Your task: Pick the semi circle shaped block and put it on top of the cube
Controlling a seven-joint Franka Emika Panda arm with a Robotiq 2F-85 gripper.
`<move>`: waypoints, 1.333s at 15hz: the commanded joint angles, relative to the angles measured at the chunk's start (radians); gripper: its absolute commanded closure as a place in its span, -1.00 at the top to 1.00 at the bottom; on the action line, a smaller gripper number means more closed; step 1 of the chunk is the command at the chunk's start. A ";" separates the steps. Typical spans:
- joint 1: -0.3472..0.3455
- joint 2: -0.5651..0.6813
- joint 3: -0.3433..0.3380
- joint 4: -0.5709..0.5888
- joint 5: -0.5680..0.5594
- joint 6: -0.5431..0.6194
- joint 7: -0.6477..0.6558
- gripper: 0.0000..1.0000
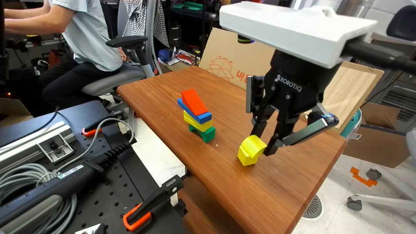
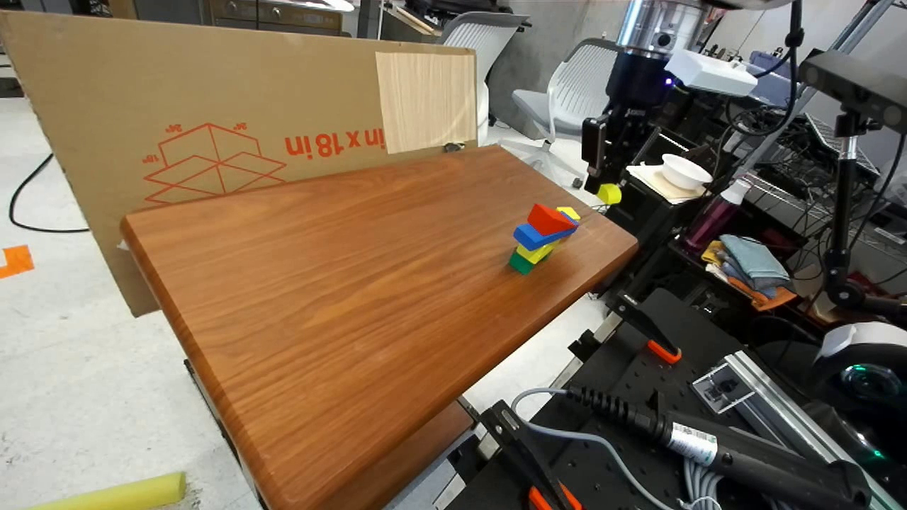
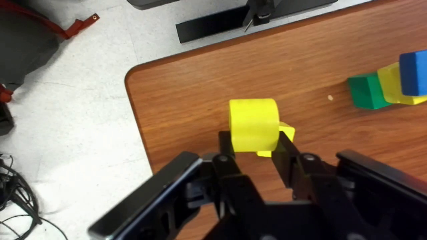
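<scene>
In hand (image 3: 254,142): semicircular block (image 3: 254,123), bright yellow (one side rounded).

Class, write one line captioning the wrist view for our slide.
Gripper holding a rounded yellow block, the yellow cube partly hidden behind it, stacked blocks at right.

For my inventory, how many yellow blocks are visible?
3: the semicircular block in the claw, the cube on the table, and the yellow block between the blue block and green block. Others may be hidden.
</scene>
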 commanded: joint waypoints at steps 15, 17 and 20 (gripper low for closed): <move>0.009 0.085 0.037 0.049 -0.027 -0.039 0.007 -0.81; 0.009 0.095 0.037 0.061 -0.027 -0.039 0.008 -0.81; 0.013 0.091 0.044 0.071 -0.026 -0.036 0.005 -0.81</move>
